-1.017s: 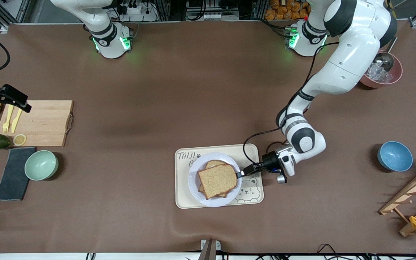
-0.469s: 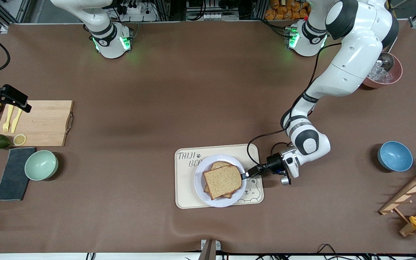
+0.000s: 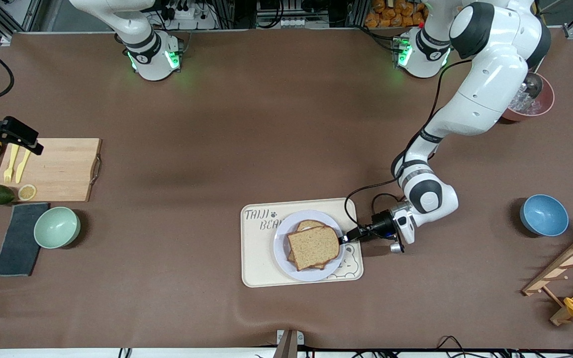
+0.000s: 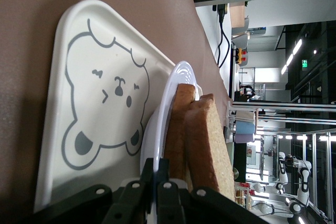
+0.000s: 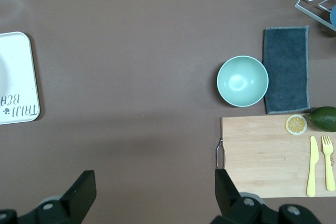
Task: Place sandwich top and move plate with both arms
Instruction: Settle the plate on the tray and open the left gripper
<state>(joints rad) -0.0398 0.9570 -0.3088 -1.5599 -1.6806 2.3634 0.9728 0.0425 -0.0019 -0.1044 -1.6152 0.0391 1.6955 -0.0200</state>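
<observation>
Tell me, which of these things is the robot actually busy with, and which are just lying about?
In use:
- plain light-brown bread slice, lying on top of the sandwich
- small round pale plate, on the cream bear tray
- left gripper, shut on the plate's rim

Lying about:
- wooden cutting board
- mint-green bowl
- blue bowl
- right gripper, open, waiting

The sandwich top (image 3: 314, 246), a light-brown wholemeal slice with darker crust, sits flat on the stacked sandwich, corners slightly off. The pale lavender-white plate (image 3: 282, 248) under it has its rim pinched right at the left gripper (image 3: 344, 238) tips.
</observation>
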